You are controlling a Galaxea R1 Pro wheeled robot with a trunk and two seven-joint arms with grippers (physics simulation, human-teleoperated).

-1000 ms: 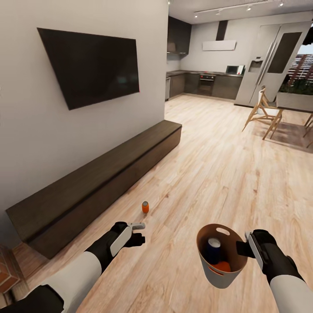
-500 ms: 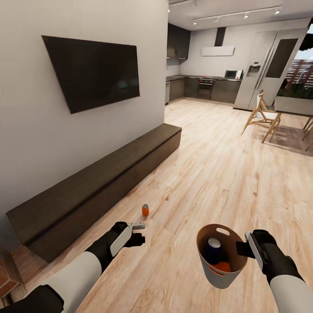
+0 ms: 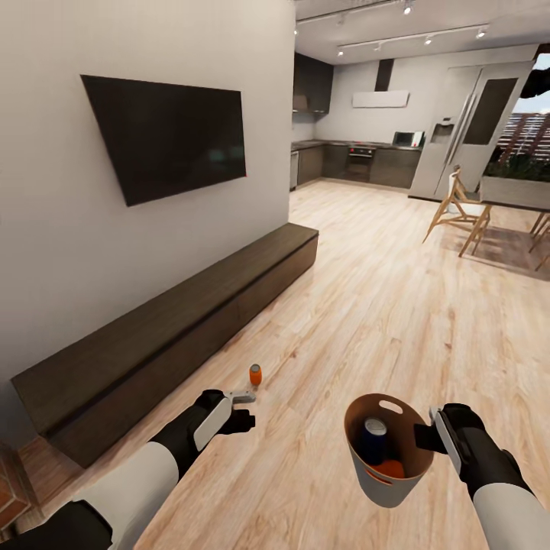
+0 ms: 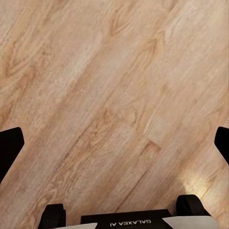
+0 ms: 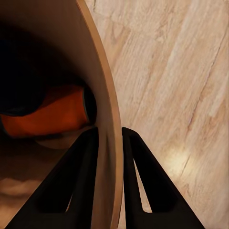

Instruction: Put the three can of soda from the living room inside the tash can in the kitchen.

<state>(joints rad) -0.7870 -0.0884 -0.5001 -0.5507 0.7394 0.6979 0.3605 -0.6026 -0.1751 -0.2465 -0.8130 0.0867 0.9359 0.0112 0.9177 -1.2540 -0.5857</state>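
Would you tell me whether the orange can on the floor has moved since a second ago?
No. The orange can keeps its place beside the bench; the view itself shifted.

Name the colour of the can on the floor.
Orange, with a silver top; clearest in the head view.

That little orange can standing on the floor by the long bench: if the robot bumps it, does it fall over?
Probably. The orange can stands upright, taller than it is wide, on smooth wooden floor, so a sideways knock could tip it. Being round, it would likely roll afterwards. It looks small beside the open left pincer, so probably light to lift.
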